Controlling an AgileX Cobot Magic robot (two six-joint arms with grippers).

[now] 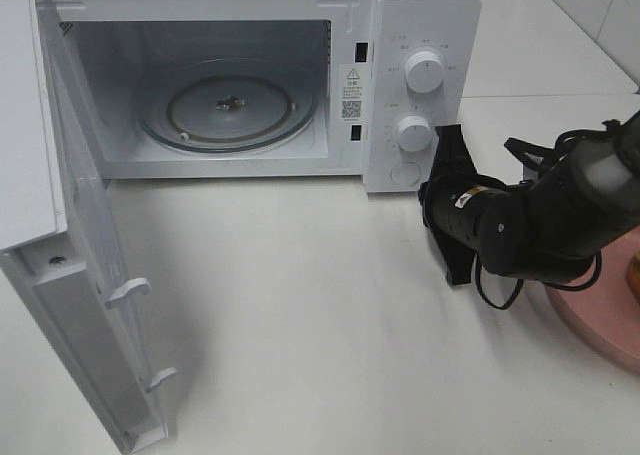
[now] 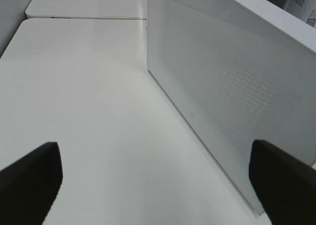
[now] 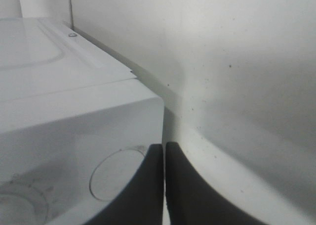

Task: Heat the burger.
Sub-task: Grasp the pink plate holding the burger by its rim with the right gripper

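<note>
Only a golden-brown sliver of the burger [image 1: 634, 275] shows, at the right edge of the exterior view, above the pink plate [image 1: 600, 325]. My right gripper [image 1: 448, 137] is shut with nothing in it. It points at the lower right front corner of the white microwave [image 1: 420, 15]. In the right wrist view its fingertips [image 3: 164, 153] press together beside the round door button [image 3: 116, 173]. My left gripper [image 2: 158, 185] is open, its fingers [image 2: 29, 180] wide apart and facing the outer side of the open microwave door [image 2: 232, 81]. The exterior view does not show it.
The microwave door [image 1: 80, 275] stands swung out to the left. Inside, the glass turntable [image 1: 228, 105] is bare. Two white knobs [image 1: 424, 72] sit on the control panel. White tabletop [image 1: 300, 305] lies in front of the oven.
</note>
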